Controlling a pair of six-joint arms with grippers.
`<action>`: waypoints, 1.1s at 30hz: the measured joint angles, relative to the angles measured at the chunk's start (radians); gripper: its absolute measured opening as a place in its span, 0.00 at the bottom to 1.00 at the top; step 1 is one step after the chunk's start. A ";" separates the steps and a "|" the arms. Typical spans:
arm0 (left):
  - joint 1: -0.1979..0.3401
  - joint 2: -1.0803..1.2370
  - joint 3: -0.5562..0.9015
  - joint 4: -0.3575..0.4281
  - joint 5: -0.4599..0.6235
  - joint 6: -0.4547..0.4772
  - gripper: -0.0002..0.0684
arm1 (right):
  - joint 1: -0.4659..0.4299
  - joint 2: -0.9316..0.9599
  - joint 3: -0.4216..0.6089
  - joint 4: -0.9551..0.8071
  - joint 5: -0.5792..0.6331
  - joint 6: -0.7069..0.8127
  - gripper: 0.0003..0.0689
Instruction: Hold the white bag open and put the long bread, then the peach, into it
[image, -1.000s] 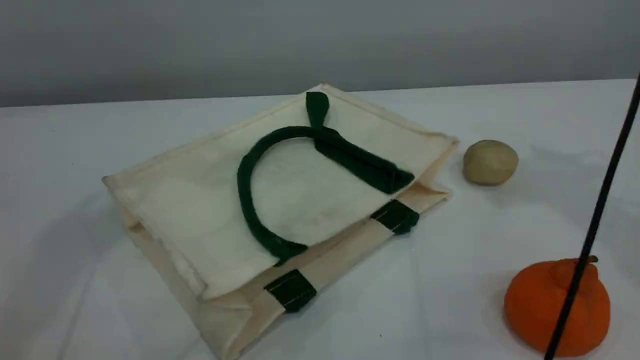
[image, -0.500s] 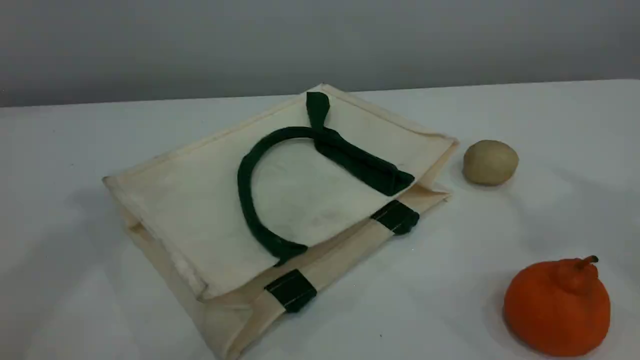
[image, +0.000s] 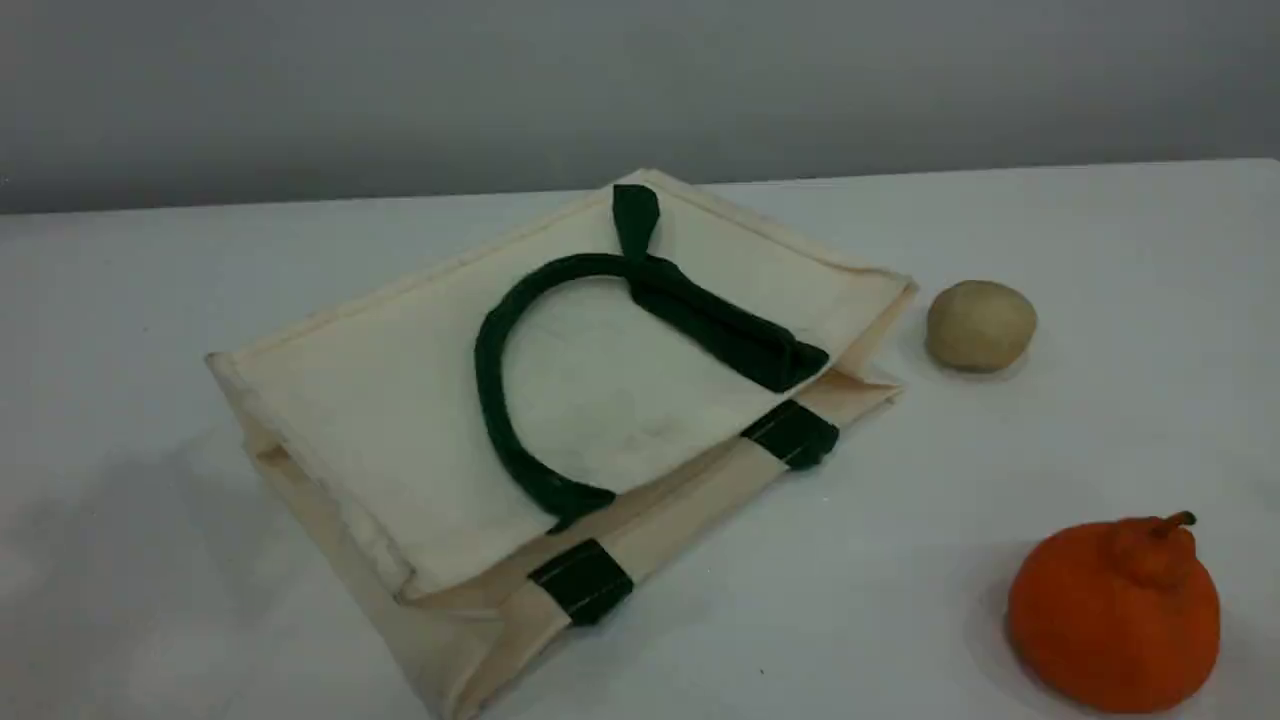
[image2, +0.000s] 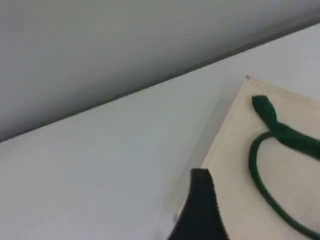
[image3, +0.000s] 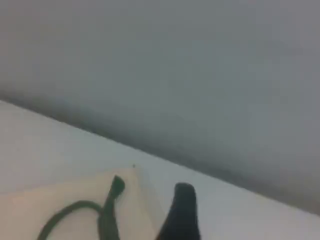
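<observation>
The white bag (image: 380, 400) lies flat on the table in the scene view, its mouth toward the near right and a dark green handle (image: 490, 390) looped on top. The long bread and the peach are out of view. Neither arm shows in the scene view. In the left wrist view one dark fingertip (image2: 201, 200) hangs above the bag (image2: 235, 165) at its far-left edge. Over the bag's far corner (image3: 65, 195), the right wrist view shows a single fingertip (image3: 182, 210). Nothing is held by either gripper.
A round beige lump (image: 980, 324) sits just right of the bag's rim. An orange fruit with a stem (image: 1113, 612) stands at the near right. The grey wall runs behind the table's far edge.
A thin black line that crossed the orange fruit at the right edge one second ago has left the scene view. The bag and fruits have not moved.
</observation>
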 joint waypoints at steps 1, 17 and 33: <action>0.000 -0.028 0.024 0.007 0.000 0.000 0.77 | 0.000 -0.021 0.000 0.000 0.007 0.002 0.86; 0.000 -0.497 0.500 0.037 -0.001 -0.039 0.77 | 0.002 -0.381 0.221 0.001 0.093 0.023 0.86; 0.000 -0.959 0.881 0.037 0.000 -0.094 0.77 | 0.002 -0.905 0.635 -0.018 0.138 0.090 0.86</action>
